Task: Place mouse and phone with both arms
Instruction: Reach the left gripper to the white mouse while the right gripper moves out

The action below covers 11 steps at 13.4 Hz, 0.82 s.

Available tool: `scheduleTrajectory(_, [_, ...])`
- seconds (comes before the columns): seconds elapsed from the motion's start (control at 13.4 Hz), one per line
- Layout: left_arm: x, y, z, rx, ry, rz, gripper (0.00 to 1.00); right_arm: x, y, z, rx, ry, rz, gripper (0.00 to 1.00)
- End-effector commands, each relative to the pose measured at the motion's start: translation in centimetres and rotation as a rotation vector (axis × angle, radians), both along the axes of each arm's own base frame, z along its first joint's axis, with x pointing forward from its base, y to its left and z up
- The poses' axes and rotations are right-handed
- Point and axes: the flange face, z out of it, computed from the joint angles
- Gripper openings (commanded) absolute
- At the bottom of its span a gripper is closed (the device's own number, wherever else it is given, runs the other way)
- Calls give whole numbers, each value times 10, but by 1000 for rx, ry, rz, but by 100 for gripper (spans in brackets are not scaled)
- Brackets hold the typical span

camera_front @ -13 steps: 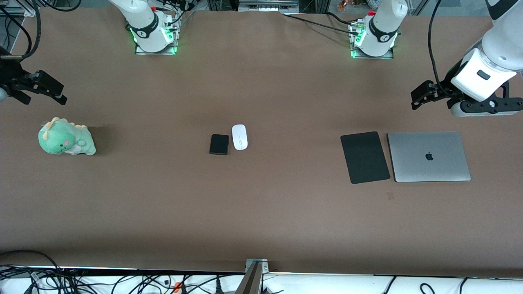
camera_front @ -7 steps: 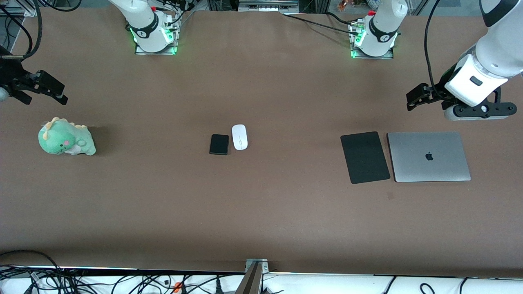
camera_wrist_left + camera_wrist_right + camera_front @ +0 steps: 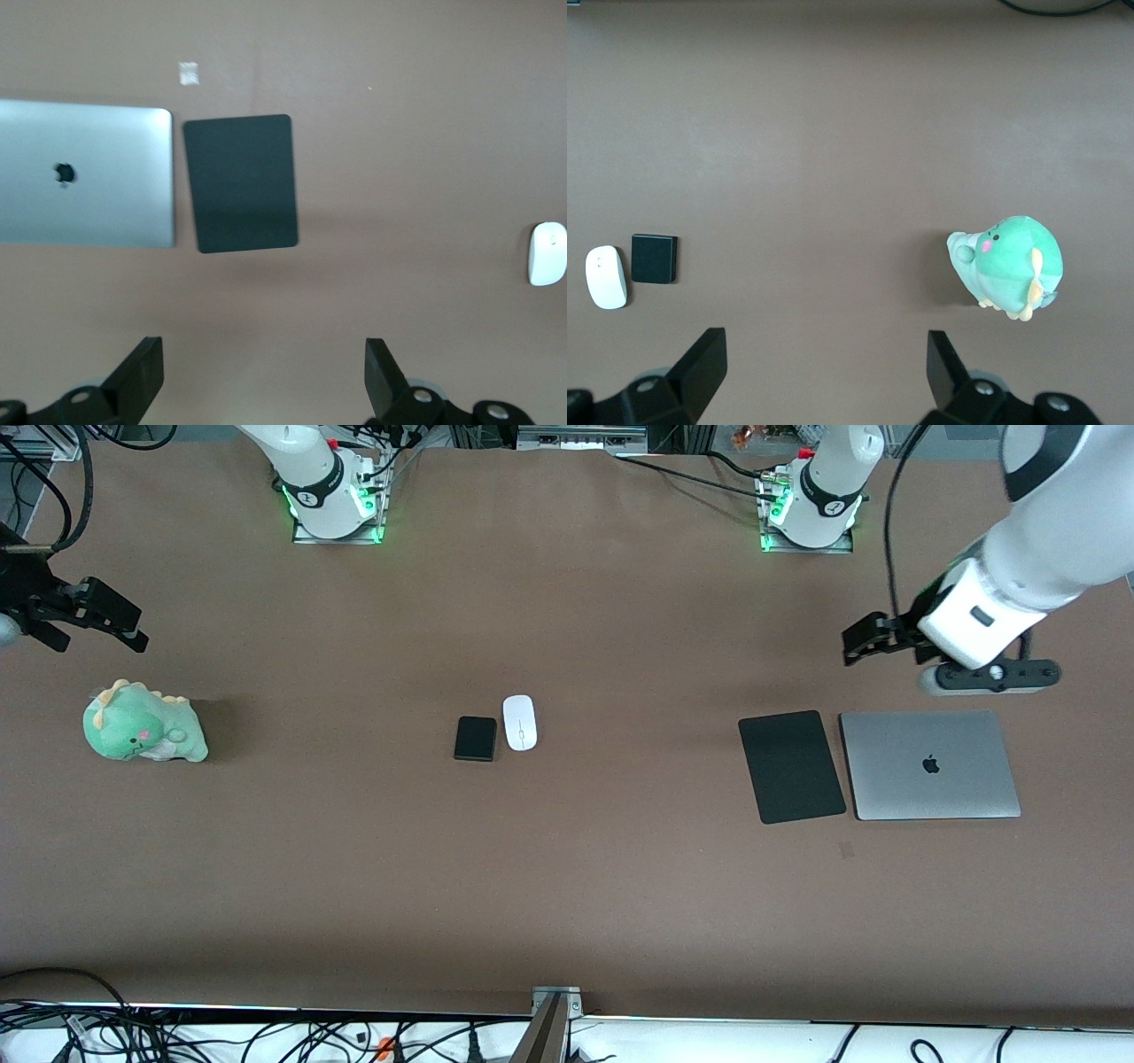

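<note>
The white mouse (image 3: 520, 723) and the small black phone (image 3: 476, 739) lie side by side at the table's middle, the phone toward the right arm's end. My left gripper (image 3: 859, 642) is open and empty, in the air over bare table close to the black mat. The left wrist view shows its open gripper (image 3: 264, 372) and the mouse (image 3: 547, 253) at the picture's edge. My right gripper (image 3: 133, 631) is open and empty over bare table close to the plush toy. The right wrist view shows its open gripper (image 3: 826, 367), the mouse (image 3: 606, 277) and the phone (image 3: 654, 258).
A flat black mat (image 3: 791, 766) and a closed silver laptop (image 3: 929, 764) lie side by side at the left arm's end. A green plush dinosaur (image 3: 142, 724) sits at the right arm's end. Both arm bases (image 3: 328, 496) stand along the table's robot edge.
My left arm has swung toward the table's middle, carrying its open gripper closer to the black mat. The right arm has stayed almost still. The mouse and phone have not moved.
</note>
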Motion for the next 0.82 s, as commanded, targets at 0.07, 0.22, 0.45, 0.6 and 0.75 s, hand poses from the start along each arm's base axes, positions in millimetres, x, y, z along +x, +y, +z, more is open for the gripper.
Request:
scheduleTrajectory(0.07, [19,-82,-70,-25,54,147,100,-2,3,-15,-12,79,13,100])
scheduleTrajectory(0.22, [22,-128,-107,-57,56,167,100,1,8,-22,-17,96,21,100])
scheduleTrajectory(0.45, [10,-205,-152,-85,32,209,100,6,11,-39,-18,128,9,100])
scheduleTrajectory(0.6, [-8,-259,-186,-105,27,227,100,10,12,-55,-12,157,-3,100])
scheduleTrajectory(0.75, [-23,-305,-225,-122,-15,237,100,13,12,-67,-10,181,-79,100])
